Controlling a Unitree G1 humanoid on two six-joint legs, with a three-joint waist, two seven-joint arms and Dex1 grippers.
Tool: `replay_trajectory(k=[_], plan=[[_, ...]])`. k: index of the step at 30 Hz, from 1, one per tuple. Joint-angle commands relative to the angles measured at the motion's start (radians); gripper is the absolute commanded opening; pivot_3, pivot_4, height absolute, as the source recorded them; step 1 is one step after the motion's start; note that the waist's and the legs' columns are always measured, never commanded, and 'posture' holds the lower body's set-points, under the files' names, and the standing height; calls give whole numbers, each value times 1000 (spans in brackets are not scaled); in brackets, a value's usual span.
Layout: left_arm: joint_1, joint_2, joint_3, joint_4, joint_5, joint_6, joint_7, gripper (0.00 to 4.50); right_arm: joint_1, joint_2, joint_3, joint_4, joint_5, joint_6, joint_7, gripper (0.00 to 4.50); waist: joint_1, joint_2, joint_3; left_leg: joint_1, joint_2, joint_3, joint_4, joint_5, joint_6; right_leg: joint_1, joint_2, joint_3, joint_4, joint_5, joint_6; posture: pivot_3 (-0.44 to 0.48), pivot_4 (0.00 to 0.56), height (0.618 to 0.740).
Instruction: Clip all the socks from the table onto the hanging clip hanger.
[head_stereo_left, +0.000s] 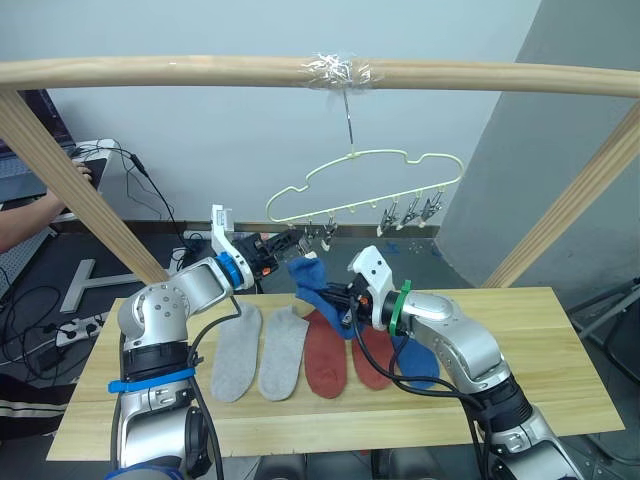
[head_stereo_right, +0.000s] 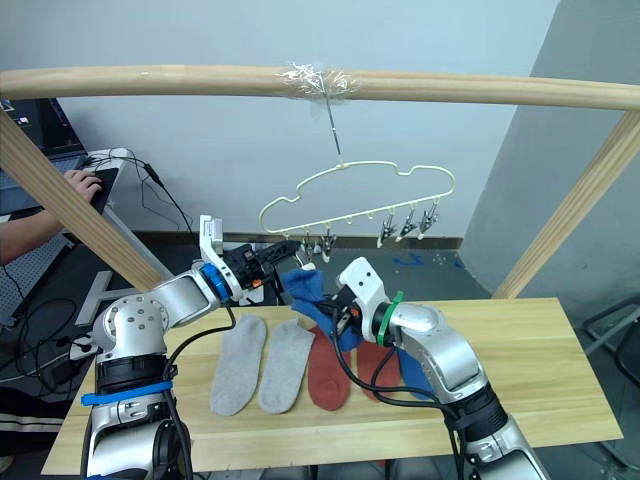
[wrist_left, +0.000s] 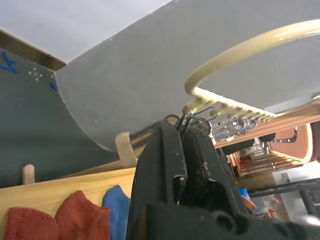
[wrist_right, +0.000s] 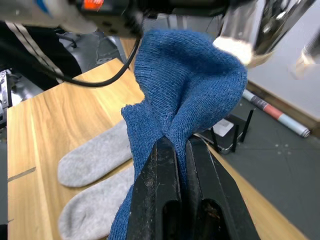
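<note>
Socks lie in a row on the light wooden table (head_stereo_left: 560, 340): two grey socks (head_stereo_left: 262, 352), two rust-red socks (head_stereo_left: 327, 358) and one blue sock (head_stereo_left: 418, 366) partly under the right arm. A second blue sock (wrist_right: 185, 95) is pinched between the closed fingers of the right gripper (wrist_right: 182, 150) and raised toward the clip hanger (head_stereo_left: 370, 180). The left gripper (wrist_left: 184, 137) is closed on a metal clip (wrist_left: 189, 119) at the hanger's left end. The hanger is taped to a wooden pole (head_stereo_left: 150, 70).
</note>
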Motion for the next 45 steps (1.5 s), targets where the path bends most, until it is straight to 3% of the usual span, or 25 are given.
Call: replay_trajectory(k=[1,45], plan=[[10,1,-10,-24,-15,13,-6,0,-19,3,-19,1,19,-14,7,19,0,0,0,0,0,0,0,0,0,0,0,0,0,0,0,161,129,740],[40,-18,-17,-83,-26,13,-10,0,-74,43,-76,177,95,10,42,19,2,0,0,-1,0,1,0,0,0,0,0,0,0,0,0,176,121,740]])
